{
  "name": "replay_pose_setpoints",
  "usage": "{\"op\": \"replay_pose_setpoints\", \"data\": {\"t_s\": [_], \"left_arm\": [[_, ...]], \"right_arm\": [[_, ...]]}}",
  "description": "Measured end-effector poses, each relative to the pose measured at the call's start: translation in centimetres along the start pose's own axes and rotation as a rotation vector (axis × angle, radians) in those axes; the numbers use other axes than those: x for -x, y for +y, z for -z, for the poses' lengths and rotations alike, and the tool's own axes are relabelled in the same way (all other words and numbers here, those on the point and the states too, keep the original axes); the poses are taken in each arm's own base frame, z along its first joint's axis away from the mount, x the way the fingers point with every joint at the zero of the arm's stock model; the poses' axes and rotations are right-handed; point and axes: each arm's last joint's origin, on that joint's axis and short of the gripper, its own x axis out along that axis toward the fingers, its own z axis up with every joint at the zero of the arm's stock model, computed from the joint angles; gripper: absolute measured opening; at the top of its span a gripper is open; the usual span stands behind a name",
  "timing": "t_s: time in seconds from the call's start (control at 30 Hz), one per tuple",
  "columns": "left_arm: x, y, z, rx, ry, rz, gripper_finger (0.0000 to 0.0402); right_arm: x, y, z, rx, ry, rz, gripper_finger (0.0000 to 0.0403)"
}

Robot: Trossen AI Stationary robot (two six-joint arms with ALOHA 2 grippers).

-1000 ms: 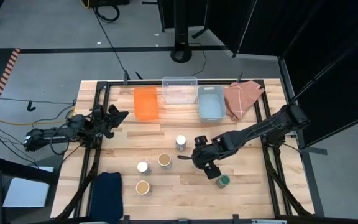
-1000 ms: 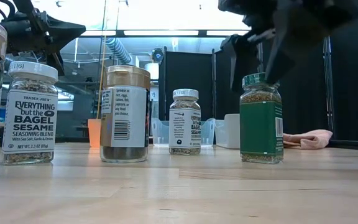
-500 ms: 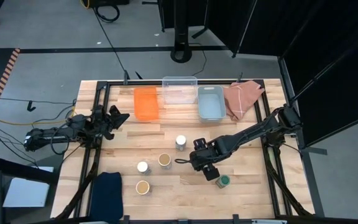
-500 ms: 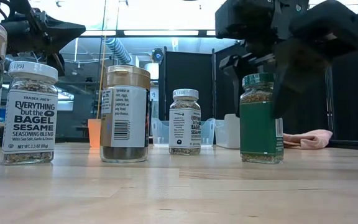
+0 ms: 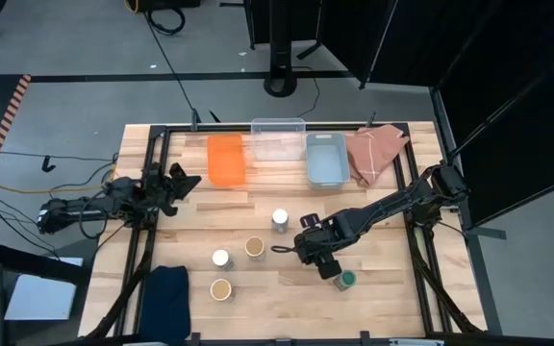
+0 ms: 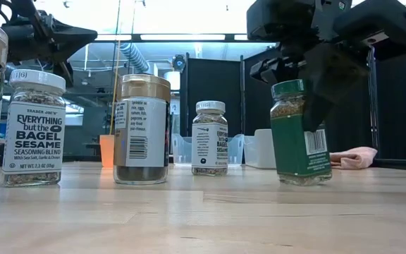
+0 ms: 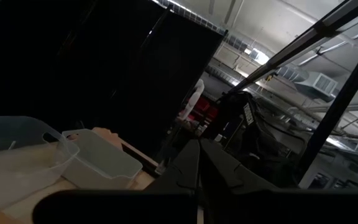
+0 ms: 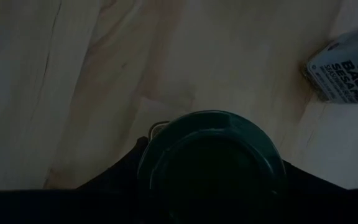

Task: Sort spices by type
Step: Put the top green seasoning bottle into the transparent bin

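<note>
Counter: pale wood planks in a black frame, grey floor around it, dark curtain panels at the far and right sides.

Far edge: orange bin, clear bin, pale-blue bin, pink cloth. Near left corner: dark blue cloth.

Spice jars, middle of counter: white-lidded jar, tan-lidded jar, second white-lidded jar, second tan-lidded jar, loosely grouped. Green-lidded jar stands apart to the right, tilted in the low view.

Right gripper: over the green-lidded jar, fingers at either side of it; they pinch it.

Left gripper: at the left edge, fingers pressed together.

Open board: near right corner and the strip before the bins.
</note>
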Motion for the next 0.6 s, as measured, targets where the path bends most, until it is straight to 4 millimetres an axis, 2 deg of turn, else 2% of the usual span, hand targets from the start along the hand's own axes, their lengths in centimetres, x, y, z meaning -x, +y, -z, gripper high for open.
{"op": "replay_pose_setpoints", "data": {"t_s": [0.17,0.27,0.43,0.6], "left_arm": [[0.0,0.0,0.0,0.015,0.001,-0.001,0.0015],[0.0,0.0,0.0,0.015,0.001,0.000,0.0015],[0.0,0.0,0.0,0.015,0.001,0.000,0.0015],[0.0,0.0,0.0,0.014,0.000,-0.001,0.0015]], "right_arm": [[0.3,-0.2,0.0,-0.064,-0.010,0.003,0.0205],[1.2,-0.8,0.0,-0.088,-0.046,0.009,0.0205],[4.3,-2.4,0.0,-0.156,-0.150,0.022,0.0205],[8.3,-4.6,0.9,-0.214,-0.259,0.088,0.0205]]}}
